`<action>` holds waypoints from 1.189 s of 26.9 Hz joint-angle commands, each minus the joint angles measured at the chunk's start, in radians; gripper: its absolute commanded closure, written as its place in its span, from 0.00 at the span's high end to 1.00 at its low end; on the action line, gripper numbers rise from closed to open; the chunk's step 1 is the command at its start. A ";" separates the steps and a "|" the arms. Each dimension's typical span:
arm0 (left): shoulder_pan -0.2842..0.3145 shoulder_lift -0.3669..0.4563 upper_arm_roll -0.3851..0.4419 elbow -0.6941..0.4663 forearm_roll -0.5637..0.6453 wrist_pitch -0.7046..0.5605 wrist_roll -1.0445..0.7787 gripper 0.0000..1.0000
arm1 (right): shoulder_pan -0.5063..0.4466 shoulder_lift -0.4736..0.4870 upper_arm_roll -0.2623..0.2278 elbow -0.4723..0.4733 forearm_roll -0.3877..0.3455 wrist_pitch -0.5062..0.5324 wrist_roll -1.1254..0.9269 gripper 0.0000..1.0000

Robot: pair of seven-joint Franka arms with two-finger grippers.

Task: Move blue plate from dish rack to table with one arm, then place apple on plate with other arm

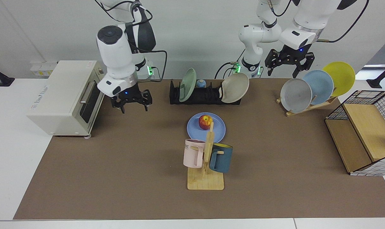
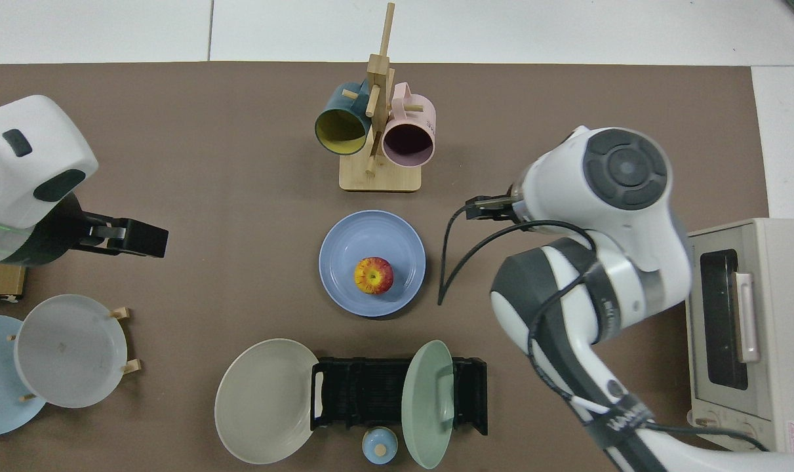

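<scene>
Apple [image 1: 205, 121] rests on blue plate [image 1: 219, 130] mid-table [image 1: 116, 178]; both steps look done. Right gripper [image 1: 131, 102] empty, spread, by toaster oven [image 1: 65, 98]. Left gripper [image 1: 289, 63] waits, spread, empty.

Right gripper [image 1: 134, 107] and left gripper [image 1: 286, 70] hover, jaws spread.

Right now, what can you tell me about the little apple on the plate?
The apple is small and round, red with yellow patches, and from above a yellow ring shows around its stem dip. Its skin looks smooth and whole. It sits upright near the middle of the blue plate, which lies flat on the table between the dish rack and the wooden mug tree. Only the plate touches it; no gripper is near it.
</scene>
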 commanded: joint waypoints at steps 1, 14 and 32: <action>-0.012 -0.003 0.010 0.014 0.022 -0.024 -0.005 1.00 | -0.117 -0.094 0.013 -0.024 0.029 -0.096 -0.113 1.00; -0.012 -0.003 0.010 0.014 0.022 -0.024 -0.005 1.00 | -0.200 -0.131 0.014 -0.027 0.026 -0.108 -0.110 1.00; -0.012 -0.003 0.010 0.014 0.022 -0.024 -0.005 1.00 | -0.207 -0.119 0.013 0.071 0.012 -0.189 -0.058 1.00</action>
